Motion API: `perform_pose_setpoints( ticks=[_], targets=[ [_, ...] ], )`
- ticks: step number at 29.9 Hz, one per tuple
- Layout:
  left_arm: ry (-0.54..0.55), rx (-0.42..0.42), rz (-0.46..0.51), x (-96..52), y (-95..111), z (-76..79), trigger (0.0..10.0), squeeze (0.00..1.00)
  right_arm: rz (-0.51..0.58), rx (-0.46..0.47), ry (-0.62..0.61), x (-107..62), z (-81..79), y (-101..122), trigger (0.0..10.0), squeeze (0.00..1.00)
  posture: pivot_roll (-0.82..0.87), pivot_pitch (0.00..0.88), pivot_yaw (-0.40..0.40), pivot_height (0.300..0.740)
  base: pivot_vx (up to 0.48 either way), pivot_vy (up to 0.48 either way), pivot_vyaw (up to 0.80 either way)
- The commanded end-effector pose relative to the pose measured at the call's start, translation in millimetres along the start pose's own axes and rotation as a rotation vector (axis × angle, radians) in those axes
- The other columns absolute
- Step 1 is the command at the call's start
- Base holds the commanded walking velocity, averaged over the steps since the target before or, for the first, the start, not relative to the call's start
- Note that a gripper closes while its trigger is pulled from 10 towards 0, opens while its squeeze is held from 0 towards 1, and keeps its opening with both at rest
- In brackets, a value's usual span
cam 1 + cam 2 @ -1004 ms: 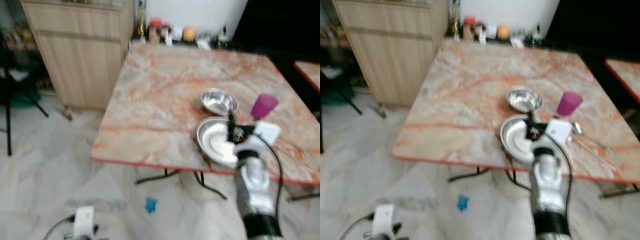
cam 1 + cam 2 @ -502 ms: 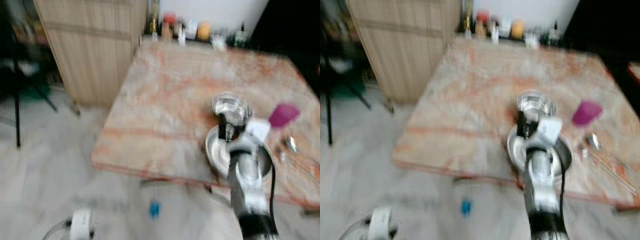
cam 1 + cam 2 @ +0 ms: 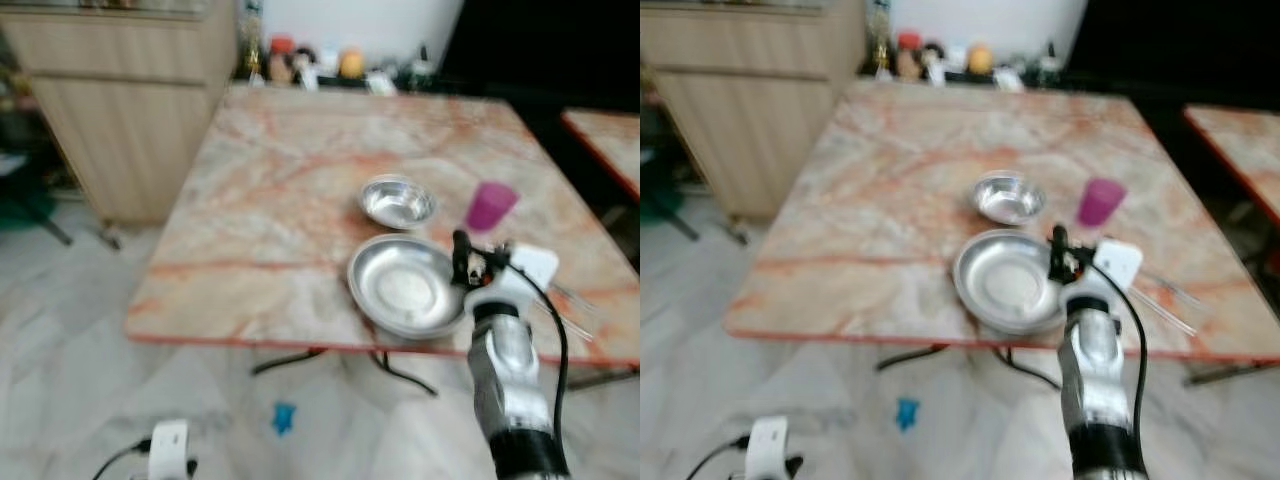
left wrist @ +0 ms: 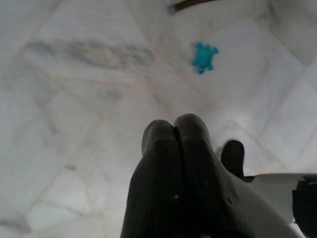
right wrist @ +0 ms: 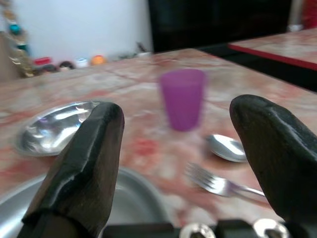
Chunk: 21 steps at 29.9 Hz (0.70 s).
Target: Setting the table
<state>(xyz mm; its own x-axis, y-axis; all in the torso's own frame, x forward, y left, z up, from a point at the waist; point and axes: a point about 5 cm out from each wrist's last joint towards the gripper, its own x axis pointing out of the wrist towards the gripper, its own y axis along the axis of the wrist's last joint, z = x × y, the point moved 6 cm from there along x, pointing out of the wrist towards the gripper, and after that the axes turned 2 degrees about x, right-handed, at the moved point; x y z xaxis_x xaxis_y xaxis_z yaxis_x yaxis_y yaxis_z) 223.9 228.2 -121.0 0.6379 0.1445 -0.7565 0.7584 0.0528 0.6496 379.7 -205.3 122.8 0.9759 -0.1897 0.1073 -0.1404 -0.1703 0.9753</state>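
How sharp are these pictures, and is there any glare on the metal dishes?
Both eye views are softly motion-blurred. The right wrist view is sharper on its near black fingers but blurs the purple plastic cup. The small steel bowl and large round steel plate show pale reflections. The left wrist view is evenly lit.

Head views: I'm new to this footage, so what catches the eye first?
The marble-patterned table with its steel plate near the front edge, a smaller steel bowl just behind it and a purple cup to their right. The right gripper, open, sits at the plate's right rim, facing the cup, with a spoon and fork beyond.
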Motion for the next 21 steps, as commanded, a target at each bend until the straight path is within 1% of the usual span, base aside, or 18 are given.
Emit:
perform_pose_setpoints(
  ticks=[1,3,6,7,9,10,11,13,14,16,18,20,21],
  targets=[
    [0.0,-0.001,-0.019,-0.6,-5.1,0.3,10.0,0.0,0.007,-0.001,0.006,0.5,-0.9,2.6,10.0,0.0,0.08,0.072,-0.098,0.74,0.0,0.0,0.0],
    [0.0,-0.001,-0.019,-0.6,-5.0,0.4,10.0,0.0,0.004,-0.005,0.008,0.3,-1.2,1.8,10.0,0.0,0.08,0.072,-0.098,0.74,0.0,0.0,0.0],
    [0.0,-0.002,-0.02,-0.7,-5.4,0.5,10.0,0.0,-0.032,-0.014,0.026,-0.5,-4.3,-4.4,10.0,0.0,0.08,0.073,-0.097,0.74,0.0,0.0,0.0],
    [-0.001,-0.001,-0.02,-0.7,-5.5,0.7,10.0,0.0,-0.042,0.008,0.035,-0.4,-5.9,-6.2,10.0,0.0,0.08,0.073,-0.097,0.74,0.0,0.0,0.0],
    [-0.001,0.0,-0.021,-0.7,-5.7,0.8,10.0,0.0,-0.057,0.019,0.05,-0.3,-8.5,-8.4,10.0,0.0,0.08,0.072,-0.097,0.74,0.0,0.0,0.0],
    [-0.001,-0.001,-0.021,-0.7,-5.7,0.7,10.0,0.0,-0.059,0.019,0.063,-0.2,-10.6,-8.7,10.0,0.0,0.08,0.072,-0.097,0.74,0.0,0.0,0.0],
    [-0.001,-0.001,-0.021,-0.7,-5.8,1.0,10.0,0.0,-0.081,0.022,0.108,0.5,-17.8,-11.3,10.0,0.0,0.08,0.072,-0.096,0.74,0.0,0.0,0.0],
    [-0.002,0.0,-0.02,-0.7,-5.6,1.2,10.0,0.0,-0.103,-0.002,0.138,1.7,-22.4,-14.1,10.0,0.0,0.08,0.073,-0.097,0.74,0.0,0.0,0.0],
    [-0.001,-0.002,-0.02,-0.6,-5.5,1.2,10.0,0.0,-0.112,0.002,0.171,3.4,-27.0,-13.7,10.0,0.0,0.08,0.073,-0.098,0.74,0.0,0.0,0.0],
    [-0.001,-0.003,-0.019,-0.6,-5.3,1.2,10.0,0.0,-0.111,0.002,0.164,5.5,-26.0,-11.9,10.0,0.0,0.08,0.076,-0.1,0.74,0.0,0.0,0.0],
    [-0.001,-0.004,-0.019,-0.7,-5.5,1.2,10.0,0.0,-0.119,0.037,0.111,8.6,-18.7,-10.1,10.0,0.0,0.08,0.074,-0.1,0.74,0.0,0.0,0.0],
    [-0.001,-0.003,-0.02,-0.7,-5.7,1.3,10.0,0.0,-0.12,0.054,0.092,9.5,-15.2,-9.7,10.0,0.0,0.08,0.074,-0.1,0.74,0.0,0.0,0.0],
    [-0.001,-0.004,-0.02,-0.8,-6.0,1.4,10.0,0.0,-0.144,0.073,0.049,9.7,-6.5,-13.6,10.0,0.0,0.08,0.077,-0.101,0.74,0.0,0.0,0.0]
  ],
)
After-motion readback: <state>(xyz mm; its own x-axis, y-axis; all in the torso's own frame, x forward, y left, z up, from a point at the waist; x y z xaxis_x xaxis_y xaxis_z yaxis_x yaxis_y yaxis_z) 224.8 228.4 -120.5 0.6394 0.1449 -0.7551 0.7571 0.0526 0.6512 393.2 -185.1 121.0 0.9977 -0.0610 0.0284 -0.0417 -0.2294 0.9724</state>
